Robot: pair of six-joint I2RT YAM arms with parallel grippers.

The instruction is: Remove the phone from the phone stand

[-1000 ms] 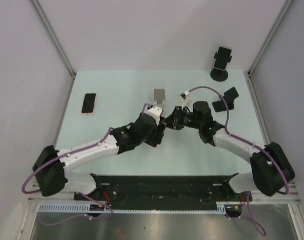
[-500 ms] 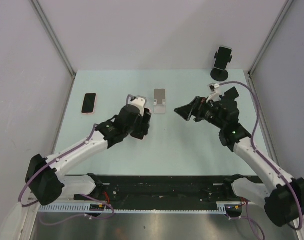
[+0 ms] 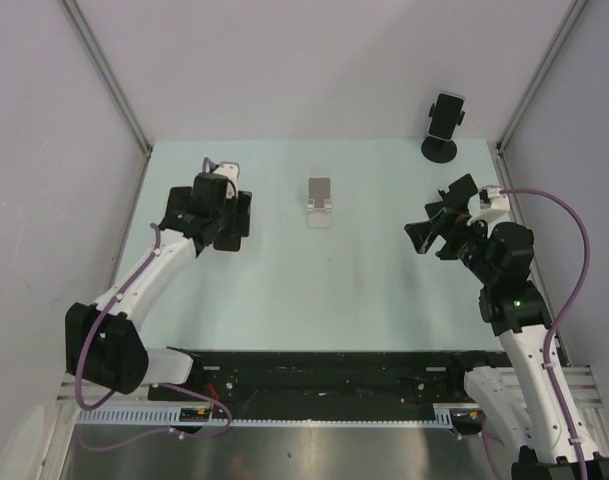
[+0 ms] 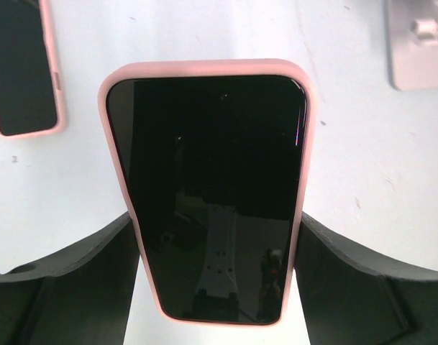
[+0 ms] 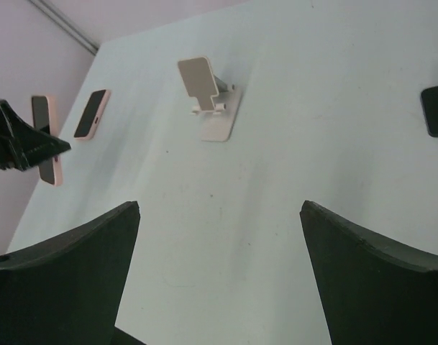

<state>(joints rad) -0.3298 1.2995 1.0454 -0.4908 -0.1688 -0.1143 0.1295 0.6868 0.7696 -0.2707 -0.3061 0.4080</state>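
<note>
On the pale green table (image 3: 284,290), the left arm (image 3: 149,275) reached out toward its far-left side and the right arm (image 3: 514,310) stood drawn back on the right; the two were well apart.

The left gripper (image 3: 222,220) was clamped on the phone (image 4: 208,180), one black finger (image 4: 67,277) pressed to each long edge of its pink case; the dark screen faced the wrist camera and mirrored the arm above it. The phone was out of the phone stand (image 3: 320,200) and well clear of it; the silver stand sat bare off to that gripper's right, its back plate tilted over a flat foot.

The right gripper (image 5: 219,208) was spread wide with only tabletop between its fingers; the stand lay ahead of it and a little to its left, and the left gripper with the phone showed farther off at the left edge of its wrist view.

A second phone (image 4: 21,72), also in a pink case with a dark screen, lay flat on the table just beyond the held phone and to its left; the two were near but apart.

A black clamp holder (image 3: 443,128) on a round base stood beyond the right gripper at the table's back edge; a smaller black stand (image 3: 462,188) sat just beside that gripper, partly hidden by it.
</note>
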